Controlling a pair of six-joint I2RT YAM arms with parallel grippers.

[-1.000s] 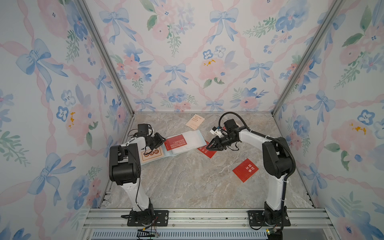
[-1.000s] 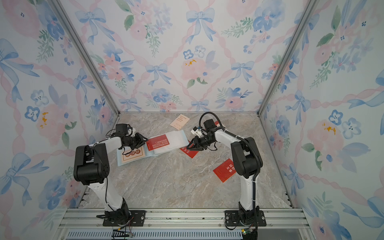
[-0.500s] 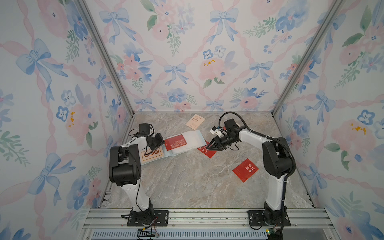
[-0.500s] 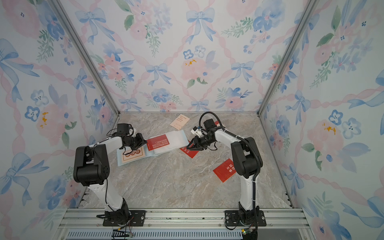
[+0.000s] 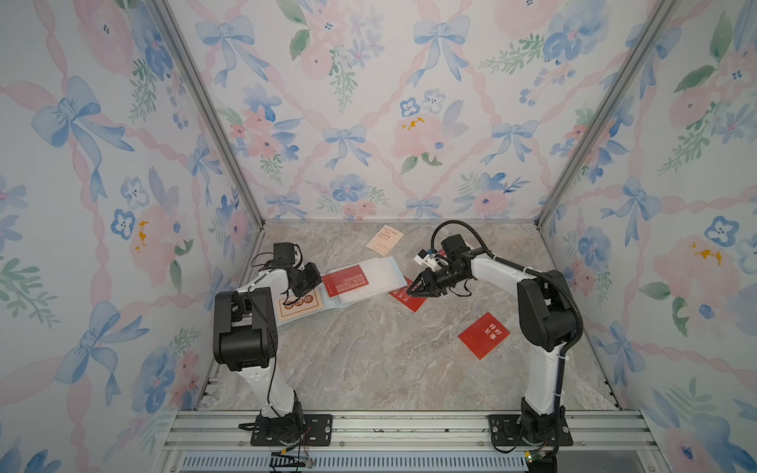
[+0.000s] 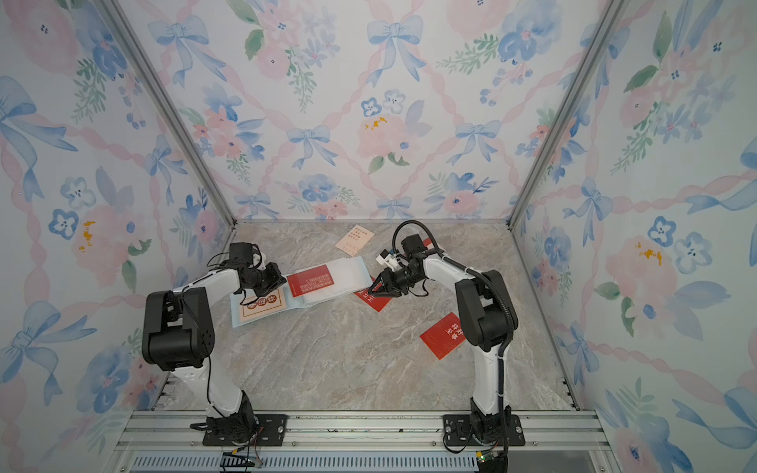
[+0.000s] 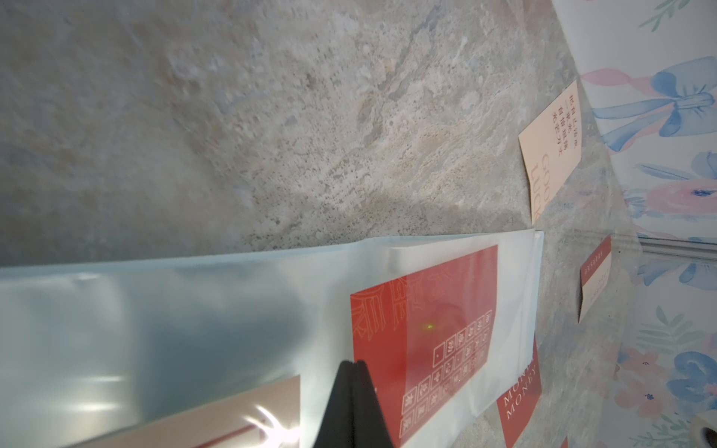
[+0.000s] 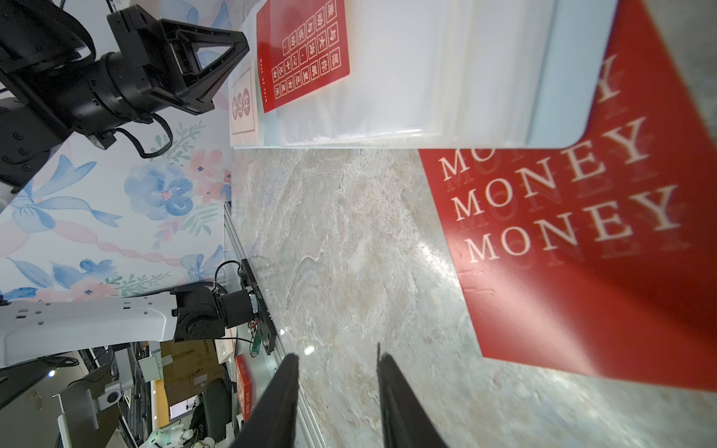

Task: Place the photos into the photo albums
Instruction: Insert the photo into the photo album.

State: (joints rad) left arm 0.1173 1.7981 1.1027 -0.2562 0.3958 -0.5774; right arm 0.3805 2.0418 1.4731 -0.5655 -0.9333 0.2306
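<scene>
The photo album (image 5: pixel 385 271) lies open at the back left, pale blue with clear sleeves. A red photo (image 5: pixel 346 280) lies on its right page and a cream one (image 5: pixel 299 305) on its left. My left gripper (image 5: pixel 317 282) is shut, its tips (image 7: pixel 354 364) at the red photo's (image 7: pixel 426 333) near edge over the sleeve. I cannot tell whether they pinch the sleeve. My right gripper (image 5: pixel 413 288) stands open (image 8: pixel 337 355) over bare table beside the "MONEY" photo (image 8: pixel 582 252), whose corner is tucked under the album (image 8: pixel 562 77).
A red photo (image 5: pixel 483 335) lies near the right arm's base link. A cream photo (image 5: pixel 384 239) lies by the back wall. Another card (image 7: pixel 595 277) sits behind the right arm. Flowered walls close in three sides, and a metal rail (image 5: pixel 389 426) runs along the front.
My left gripper's jaws have closed at the red photo's edge. The right arm has not moved, and neither have the photos.
</scene>
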